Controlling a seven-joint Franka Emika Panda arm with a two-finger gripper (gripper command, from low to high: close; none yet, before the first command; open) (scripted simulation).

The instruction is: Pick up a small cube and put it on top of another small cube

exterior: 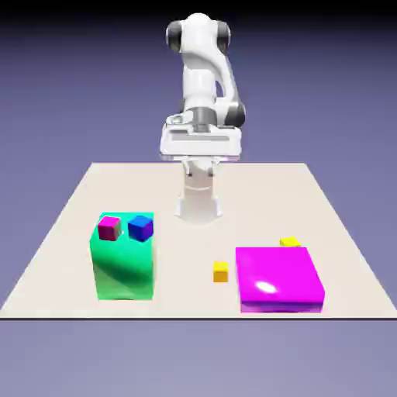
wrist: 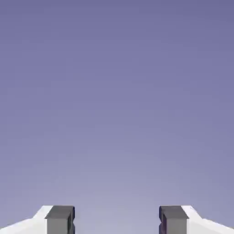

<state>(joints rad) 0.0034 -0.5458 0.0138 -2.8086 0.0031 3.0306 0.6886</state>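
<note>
You have nothing done yet: your gripper (wrist: 116, 221) hangs open and empty above the bench (exterior: 70, 233), the small cube (exterior: 221, 271) sits just beside the magenta block (exterior: 279, 279)

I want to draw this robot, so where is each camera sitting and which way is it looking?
Exterior view: sits still across the table and above it, looking at the robot's front; shows the whole white arm, the green block, the magenta block and the small cubes.
Hand view: rides on the hand, looking along the open gripper at plain blue-violet backdrop; only two grey fingertips show, nothing between them.
Shared: only the backdrop colour; no cube shows in both.
</note>
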